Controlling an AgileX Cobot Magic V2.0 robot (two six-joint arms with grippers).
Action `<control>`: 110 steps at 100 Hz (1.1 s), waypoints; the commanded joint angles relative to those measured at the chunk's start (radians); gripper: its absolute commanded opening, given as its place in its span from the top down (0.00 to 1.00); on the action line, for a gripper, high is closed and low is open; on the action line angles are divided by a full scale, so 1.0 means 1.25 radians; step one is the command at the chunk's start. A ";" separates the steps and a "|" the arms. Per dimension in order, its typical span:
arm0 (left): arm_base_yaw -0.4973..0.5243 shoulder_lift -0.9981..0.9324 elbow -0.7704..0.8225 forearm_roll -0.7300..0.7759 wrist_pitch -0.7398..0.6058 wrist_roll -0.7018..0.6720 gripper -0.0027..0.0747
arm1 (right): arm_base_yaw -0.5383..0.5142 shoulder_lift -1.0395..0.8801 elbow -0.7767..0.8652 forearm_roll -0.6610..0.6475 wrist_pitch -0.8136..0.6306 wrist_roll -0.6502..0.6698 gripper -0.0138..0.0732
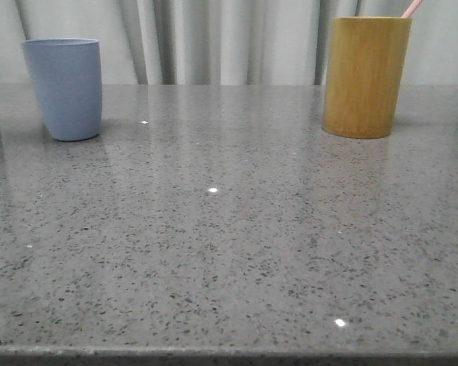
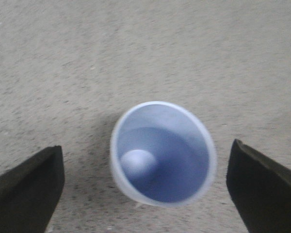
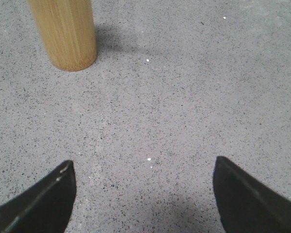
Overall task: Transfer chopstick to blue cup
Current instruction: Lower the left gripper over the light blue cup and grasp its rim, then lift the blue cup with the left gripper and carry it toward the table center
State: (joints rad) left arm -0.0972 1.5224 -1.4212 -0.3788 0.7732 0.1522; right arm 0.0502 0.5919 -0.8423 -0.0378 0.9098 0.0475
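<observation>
- Counter point(image 1: 229, 252): bare near side.
- Blue cup point(image 1: 64, 88) far left, upright, under left claw point(image 2: 145, 194), spread wide, empty.
- Chopstick point(image 1: 412, 8) in bamboo cup point(image 1: 365, 76), far right.
- Right claw point(image 3: 143, 194) wide open, empty.

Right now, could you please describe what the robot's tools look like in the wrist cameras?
Each tool shows two dark, nearly black, matte fingers: blocky wedges on the left tool, more tapered and pointed on the right tool. One right finger has a thin pale edge line. No cables or markings are visible.

Chopstick point(image 1: 412, 8) mostly hidden inside bamboo cup point(image 1: 365, 76); blue cup point(image 2: 163, 153) seemingly blurred.
</observation>
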 commanded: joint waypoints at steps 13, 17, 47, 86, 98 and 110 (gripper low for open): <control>0.005 0.027 -0.034 0.033 -0.029 -0.041 0.21 | -0.002 0.008 -0.026 -0.002 -0.049 -0.004 0.17; 0.005 0.037 -0.034 0.033 -0.028 -0.041 0.22 | -0.002 0.008 -0.026 -0.002 -0.050 -0.004 0.17; 0.003 0.107 -0.037 0.028 -0.029 -0.041 0.33 | -0.002 0.008 -0.026 -0.002 -0.050 -0.004 0.17; -0.002 0.120 -0.062 -0.076 -0.014 -0.025 0.99 | -0.002 0.008 -0.026 -0.002 -0.045 -0.004 0.17; -0.021 0.120 -0.107 -0.076 0.024 -0.025 0.99 | -0.002 0.008 -0.026 -0.002 -0.043 -0.004 0.17; -0.051 0.123 -0.170 -0.076 0.077 -0.025 0.99 | -0.002 0.008 -0.026 -0.002 -0.043 -0.004 0.17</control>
State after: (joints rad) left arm -0.1299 1.7198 -1.5520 -0.4302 0.8594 0.1214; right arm 0.0502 0.5919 -0.8423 -0.0378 0.9116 0.0475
